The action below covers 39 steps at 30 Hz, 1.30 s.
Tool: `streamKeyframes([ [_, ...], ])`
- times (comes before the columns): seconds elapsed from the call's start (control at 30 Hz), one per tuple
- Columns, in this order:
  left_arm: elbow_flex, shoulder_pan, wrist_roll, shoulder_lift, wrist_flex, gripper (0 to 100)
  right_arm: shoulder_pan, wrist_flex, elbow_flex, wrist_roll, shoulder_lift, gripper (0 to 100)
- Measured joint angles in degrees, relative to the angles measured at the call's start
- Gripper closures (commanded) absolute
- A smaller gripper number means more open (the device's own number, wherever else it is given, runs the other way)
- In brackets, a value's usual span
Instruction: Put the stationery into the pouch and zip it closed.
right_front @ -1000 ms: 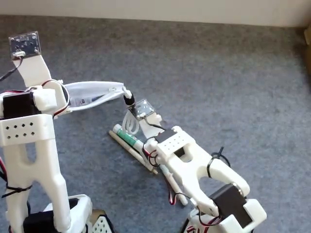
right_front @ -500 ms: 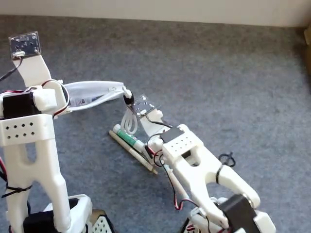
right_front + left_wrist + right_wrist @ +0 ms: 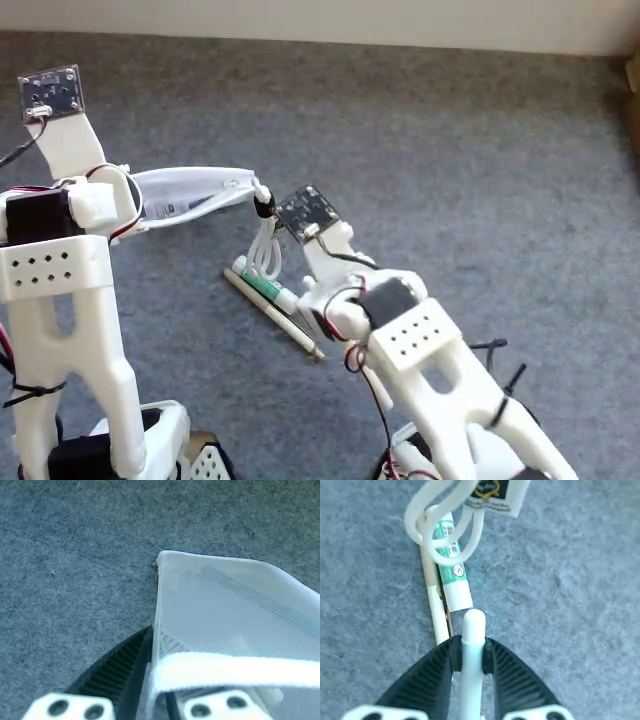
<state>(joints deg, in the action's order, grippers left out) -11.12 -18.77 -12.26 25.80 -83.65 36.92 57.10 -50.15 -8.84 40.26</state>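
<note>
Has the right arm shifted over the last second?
Yes. In the high view the right arm has lifted straight up, unlike the green-and-white tube, which lies unmoved.

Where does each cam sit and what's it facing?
High view: fixed overhead, looking down on left arm, right arm, mesh pouch, green-labelled tube.
Left wrist view: on left arm, faces pouch in left gripper.
Right wrist view: on right arm, faces tube past right gripper clamping white pen.
Shared: tube, high and right wrist.
</note>
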Motion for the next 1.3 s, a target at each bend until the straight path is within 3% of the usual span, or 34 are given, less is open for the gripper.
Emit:
streamKeyframes([
  [0.5, 0.0, 0.0, 0.0, 0.0, 0.0, 99, 7.2, -3.3, -3.2, 0.1, 30.1, 99.5],
  [0.73, -1.3, 0.0, 0.0, 0.7, 0.2, 99, 7.2, -14.4, -4.0, 5.5, 31.8, 99.5],
  [1.3, -1.3, 0.0, -0.2, 0.7, 0.2, 99, 12.8, -37.2, -4.0, 5.9, 31.9, 99.5],
])
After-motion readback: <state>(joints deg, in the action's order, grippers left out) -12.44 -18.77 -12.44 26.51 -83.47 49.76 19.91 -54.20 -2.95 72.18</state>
